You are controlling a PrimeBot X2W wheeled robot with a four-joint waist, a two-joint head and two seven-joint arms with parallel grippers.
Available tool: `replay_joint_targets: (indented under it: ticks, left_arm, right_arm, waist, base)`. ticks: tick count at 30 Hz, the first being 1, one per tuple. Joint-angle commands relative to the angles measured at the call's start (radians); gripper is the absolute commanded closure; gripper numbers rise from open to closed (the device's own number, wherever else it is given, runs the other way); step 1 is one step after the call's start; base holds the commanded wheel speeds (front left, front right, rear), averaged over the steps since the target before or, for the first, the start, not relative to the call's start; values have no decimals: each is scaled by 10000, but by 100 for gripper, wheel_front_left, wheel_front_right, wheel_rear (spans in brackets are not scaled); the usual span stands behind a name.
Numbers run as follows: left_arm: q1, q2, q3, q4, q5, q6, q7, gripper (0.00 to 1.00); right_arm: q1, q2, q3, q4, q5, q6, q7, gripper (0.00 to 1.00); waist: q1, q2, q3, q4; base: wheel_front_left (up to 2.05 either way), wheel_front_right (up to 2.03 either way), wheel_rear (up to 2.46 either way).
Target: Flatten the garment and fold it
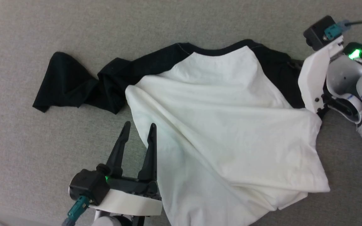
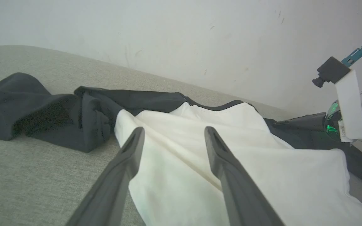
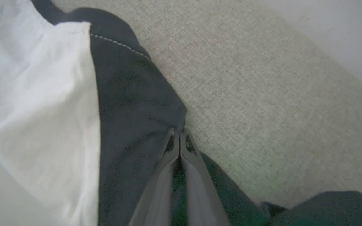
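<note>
The garment (image 1: 225, 125) lies crumpled on the grey cushion, its white body rumpled in diagonal folds and its black neckband (image 1: 218, 50) at the far side. One black sleeve (image 1: 68, 81) trails out to the left in a bunched heap. My left gripper (image 1: 138, 127) is open, its fingers astride the white body's left edge, as the left wrist view shows (image 2: 173, 130). My right gripper (image 3: 178, 130) is shut on the outer edge of the other black sleeve (image 3: 127, 94), at the garment's right side.
The grey fabric surface (image 1: 58, 150) spreads around the garment, with free room at the left and front. A pale wall (image 2: 181, 37) rises beyond the far edge. My right arm's white wrist housing (image 1: 316, 78) stands over the garment's right side.
</note>
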Motion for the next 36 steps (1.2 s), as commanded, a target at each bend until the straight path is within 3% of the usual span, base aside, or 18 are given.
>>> replay_joint_targets:
  ticks: [1, 7, 15, 19, 24, 28, 33, 36]
  left_arm:
    - [-102, -50, 58, -18, 91, -81, -47, 0]
    - [-31, 111, 159, -61, 185, -200, -34, 0]
    - [-329, 753, 370, -750, 255, -217, 884, 0]
    - [-1114, 1371, 430, -1029, 454, -425, 1865, 0]
    - [-3383, 2402, -25, -919, 707, -1139, 3980, 0]
    - [-5829, 3229, -1284, -118, 140, -1468, 5828, 0]
    - [-8532, 4296, -4256, 1137, -1747, -1489, 7677, 0]
    - [-9709, 4811, -5520, 1813, -2524, -1491, 8152, 0]
  right_arm:
    - [383, 18, -146, 218, 79, -9, -528, 100]
    - [1148, -87, -517, 179, 323, -9, -1373, 100]
    - [2930, -806, -1803, -716, 555, -9, -1639, 100]
    - [3765, -937, -2553, -1481, 435, -9, -1636, 100]
    - [4133, -654, -3119, -2477, 18, -9, -1441, 100]
    - [3995, -269, -3227, -3099, -304, -9, -1260, 100]
    - [3548, 117, -2986, -3537, -526, -9, -1060, 100]
    - [3162, 318, -2732, -3691, -597, -9, -1038, 100]
  waist:
    - [-1, 0, -675, -334]
    - [-1, 0, -1557, -744]
    - [-1, 0, -2255, -1318]
    - [-1, 0, -2188, -1568]
    - [-1, 0, -1738, -1803]
    - [-1, 0, -1218, -1952]
    - [-1, 0, -583, -2173]
    - [-1, 0, -215, -2360]
  base:
    - [0, 0, 0]
    - [0, 0, 0]
    - [0, 0, 0]
    - [0, 0, 0]
    - [0, 0, 0]
    - [0, 0, 0]
    - [0, 0, 0]
    - [0, 0, 0]
